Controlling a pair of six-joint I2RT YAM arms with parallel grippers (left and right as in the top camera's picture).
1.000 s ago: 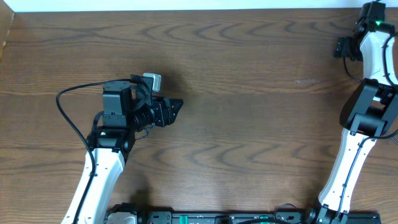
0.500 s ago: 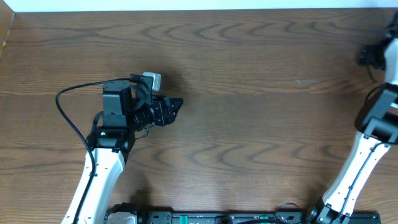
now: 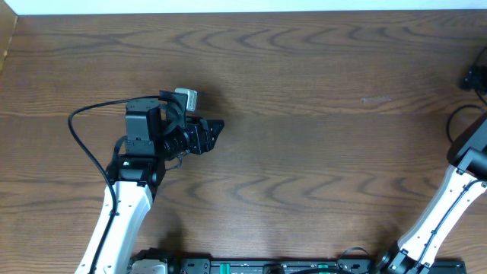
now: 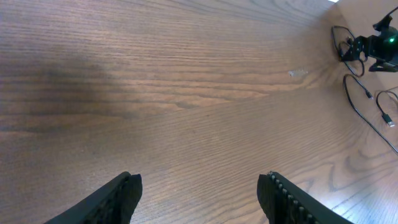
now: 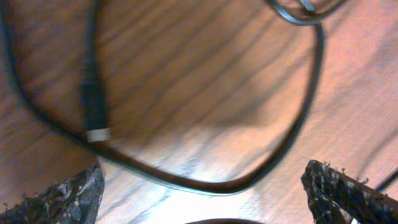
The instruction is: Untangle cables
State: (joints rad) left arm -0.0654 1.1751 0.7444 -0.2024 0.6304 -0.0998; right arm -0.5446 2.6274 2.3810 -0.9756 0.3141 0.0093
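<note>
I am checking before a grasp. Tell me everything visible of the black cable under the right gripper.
The black cable is thin and rubbery-looking. It lies slack on the wooden table in a wide curve. A black plug with a metal tip lies by the curve; whether it ends this cable is unclear. The right gripper is open above; no finger touches it.

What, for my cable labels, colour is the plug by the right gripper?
Black plug, silvery tip; clearest in right wrist view.

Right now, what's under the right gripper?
Right wrist view: under the open right gripper, a black cable loops across the wooden table, with a plug end at left. Its fingers cover the lower corners; the cable runs out of frame.
</note>
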